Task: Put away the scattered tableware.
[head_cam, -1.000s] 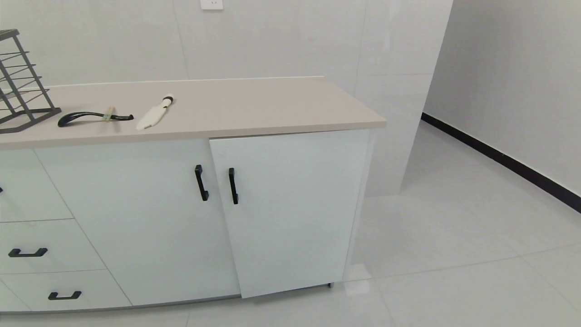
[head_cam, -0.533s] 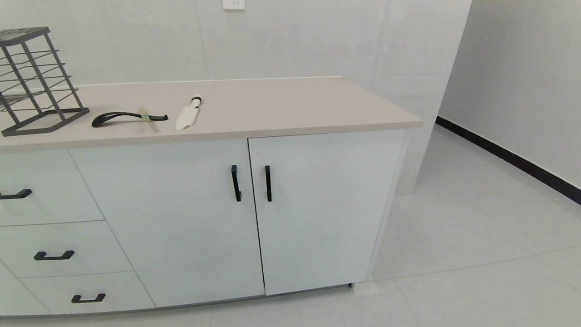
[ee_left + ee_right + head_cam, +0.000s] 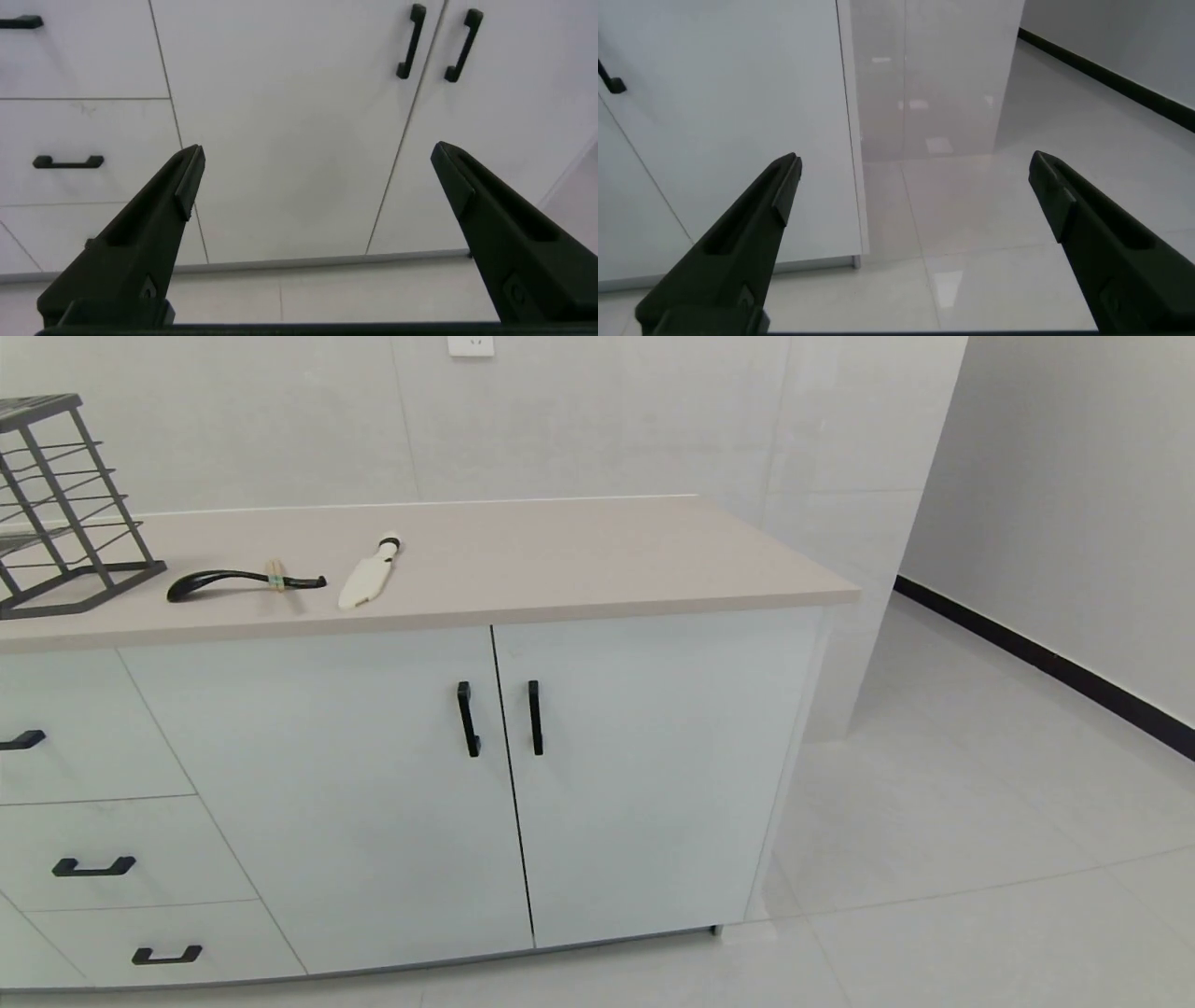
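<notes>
The white cabinet (image 3: 327,784) took up the head view from nine o'clock to the centre, with its two doors shut and their black handles (image 3: 468,719) side by side at the middle. Drawers (image 3: 93,840) stacked up at its eight o'clock side. The beige counter (image 3: 579,546) lay across its top.

A dark wire rack (image 3: 65,495) stood at the counter's nine o'clock end. At the rack's three o'clock, near the counter's front edge, lay the scattered tableware. The black spoon (image 3: 224,582) rested flat with its bowl toward the rack. A small wooden piece with a green band (image 3: 276,581) crossed its handle; I could not tell what it was. Just beside it at three o'clock lay the cream knife (image 3: 369,577), its handle end pointing toward one o'clock, apart from the spoon.

The left gripper (image 3: 318,159) hung before the cabinet doors with its fingers spread wide apart and nothing between them. The right gripper (image 3: 915,166) hung by the cabinet's end, over the pale floor (image 3: 971,215), its fingers likewise wide apart and holding nothing.
</notes>
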`<state>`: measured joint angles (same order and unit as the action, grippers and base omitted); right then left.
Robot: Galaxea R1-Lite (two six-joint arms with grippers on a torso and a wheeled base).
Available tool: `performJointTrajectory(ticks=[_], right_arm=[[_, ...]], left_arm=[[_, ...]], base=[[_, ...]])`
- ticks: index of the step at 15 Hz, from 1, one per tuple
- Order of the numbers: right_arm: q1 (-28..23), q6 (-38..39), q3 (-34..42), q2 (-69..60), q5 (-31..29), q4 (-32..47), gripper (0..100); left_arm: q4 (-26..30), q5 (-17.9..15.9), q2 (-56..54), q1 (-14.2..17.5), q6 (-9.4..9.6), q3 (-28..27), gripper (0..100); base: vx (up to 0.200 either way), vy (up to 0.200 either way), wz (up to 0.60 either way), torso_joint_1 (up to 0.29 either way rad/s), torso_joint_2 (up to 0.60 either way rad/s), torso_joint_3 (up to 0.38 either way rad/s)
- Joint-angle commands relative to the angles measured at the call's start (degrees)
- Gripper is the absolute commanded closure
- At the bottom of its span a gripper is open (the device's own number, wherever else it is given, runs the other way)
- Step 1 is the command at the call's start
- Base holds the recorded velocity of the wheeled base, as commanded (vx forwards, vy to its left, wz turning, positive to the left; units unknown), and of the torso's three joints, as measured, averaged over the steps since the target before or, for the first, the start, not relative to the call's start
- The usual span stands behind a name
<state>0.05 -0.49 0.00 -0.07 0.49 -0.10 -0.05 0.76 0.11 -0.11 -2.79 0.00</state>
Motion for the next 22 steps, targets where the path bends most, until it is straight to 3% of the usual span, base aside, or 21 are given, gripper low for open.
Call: performJointTrajectory(ticks=[1,7,9,22], right_arm=[[0.04,-0.04,0.00,0.07,0.04,0.01,0],[0.04,0.05,0.00,0.07,0.04,0.01,0],[0.04,0.14,0.00,0.07,0.04,0.01,0],[0.04,0.14,0.00,0.07,0.04,0.01,0]], left_arm=[[-0.04,0.04,0.07,0.02,-0.02,0.00,0],[-0.04,0.04,0.07,0.02,-0.02,0.00,0],[-0.04,0.04,0.07,0.02,-0.02,0.00,0],[0.05,0.04,0.07,0.02,-0.11,0.00,0]], base=[[0.000,0.000,0.00,0.000,0.00,0.000],[0.000,0.000,0.60,0.006,0.00,0.002],[0.000,0.000,0.00,0.000,0.00,0.000],[0.000,0.200,0.00,0.003,0.00,0.002]])
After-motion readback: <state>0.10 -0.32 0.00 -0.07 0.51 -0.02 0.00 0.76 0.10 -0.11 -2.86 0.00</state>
